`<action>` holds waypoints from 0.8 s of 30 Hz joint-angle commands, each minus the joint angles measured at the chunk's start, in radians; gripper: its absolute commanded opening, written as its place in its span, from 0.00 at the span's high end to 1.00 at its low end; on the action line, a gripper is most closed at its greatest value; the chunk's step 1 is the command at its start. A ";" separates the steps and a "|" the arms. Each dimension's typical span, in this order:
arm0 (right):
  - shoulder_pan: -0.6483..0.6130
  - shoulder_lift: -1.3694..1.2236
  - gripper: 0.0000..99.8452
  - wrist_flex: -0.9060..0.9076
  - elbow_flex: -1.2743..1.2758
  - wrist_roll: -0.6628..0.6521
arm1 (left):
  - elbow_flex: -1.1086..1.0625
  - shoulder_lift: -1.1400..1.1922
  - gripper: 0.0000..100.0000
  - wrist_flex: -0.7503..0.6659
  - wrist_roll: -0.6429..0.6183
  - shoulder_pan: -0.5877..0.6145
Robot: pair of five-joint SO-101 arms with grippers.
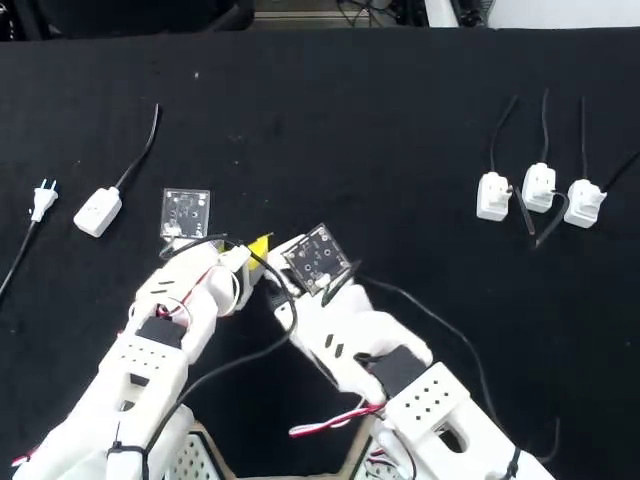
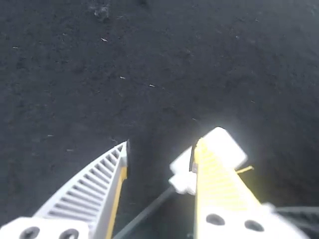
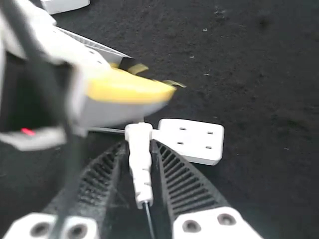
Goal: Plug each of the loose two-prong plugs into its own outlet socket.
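In the right wrist view my right gripper [image 3: 139, 145] is shut on a white two-prong plug [image 3: 139, 167]. The plug's head is in the air above a flat white outlet socket [image 3: 192, 140] lying on the black table. My left gripper [image 2: 162, 144] stands open right beside it, its yellow finger [image 3: 130, 91] hanging over the plug and socket. In the left wrist view the same plug [image 2: 183, 175] and socket [image 2: 225, 146] lie against the yellow finger [image 2: 215, 174]. From above, both grippers meet at the table's middle [image 1: 262, 252], hiding that socket.
A loose plug [image 1: 42, 199] with a black cord and a white socket [image 1: 97, 211] lie at the far left. Three white sockets [image 1: 539, 188] with corded plugs sit at the right. A black cord [image 1: 440, 320] trails past the right arm.
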State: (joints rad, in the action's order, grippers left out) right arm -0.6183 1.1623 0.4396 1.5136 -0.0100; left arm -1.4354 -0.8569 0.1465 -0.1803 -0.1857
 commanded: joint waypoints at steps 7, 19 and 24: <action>0.149 0.025 0.99 0.095 -0.139 -0.017 | 0.196 -0.008 0.79 0.235 -0.003 0.163; 0.213 0.025 0.99 0.166 -0.194 -0.020 | 0.449 0.066 0.79 0.545 0.152 0.257; 0.222 0.005 0.99 0.167 -0.199 -0.020 | 0.662 0.402 0.79 0.652 0.158 0.295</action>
State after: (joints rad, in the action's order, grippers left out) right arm -0.4143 1.1623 0.6022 1.3848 -0.0192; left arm -0.9766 -0.6928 0.7342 -0.0361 0.0921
